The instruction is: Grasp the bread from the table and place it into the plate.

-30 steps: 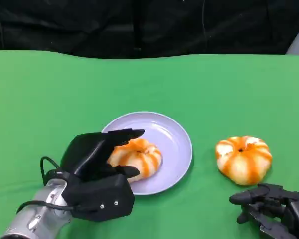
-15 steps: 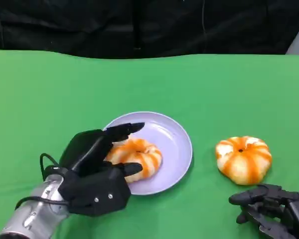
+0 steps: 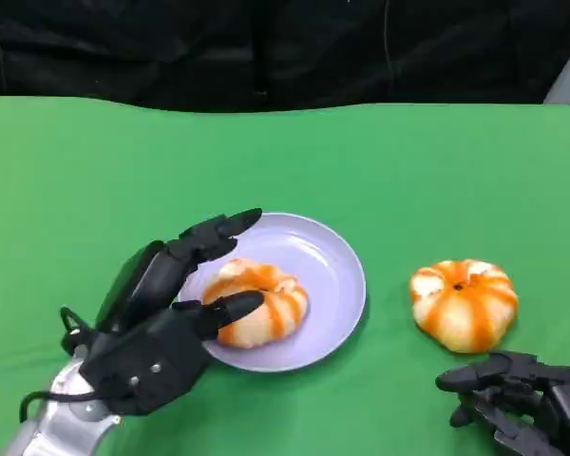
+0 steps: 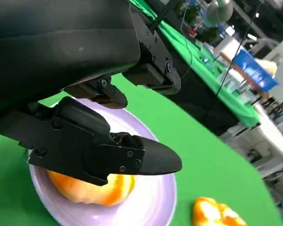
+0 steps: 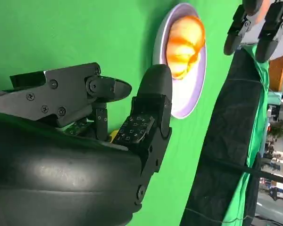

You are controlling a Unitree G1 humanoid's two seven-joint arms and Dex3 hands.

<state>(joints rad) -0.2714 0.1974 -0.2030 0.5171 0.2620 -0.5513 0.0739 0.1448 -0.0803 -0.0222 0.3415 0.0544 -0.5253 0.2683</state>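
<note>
Bread [image 3: 258,302] on plate [image 3: 332,275]

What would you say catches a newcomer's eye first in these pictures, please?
Most likely the orange-striped bread lying in the lilac plate at the middle of the green table, with the left hand spread open beside it. Next, a second bread lies on the cloth off to the right, near the right hand.

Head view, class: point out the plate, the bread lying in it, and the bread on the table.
plate [image 3: 337,275], head view, bare right part of its dish.
bread in the plate [image 3: 266,302], head view, its striped top.
bread on the table [image 3: 464,304], head view, its middle.
</note>
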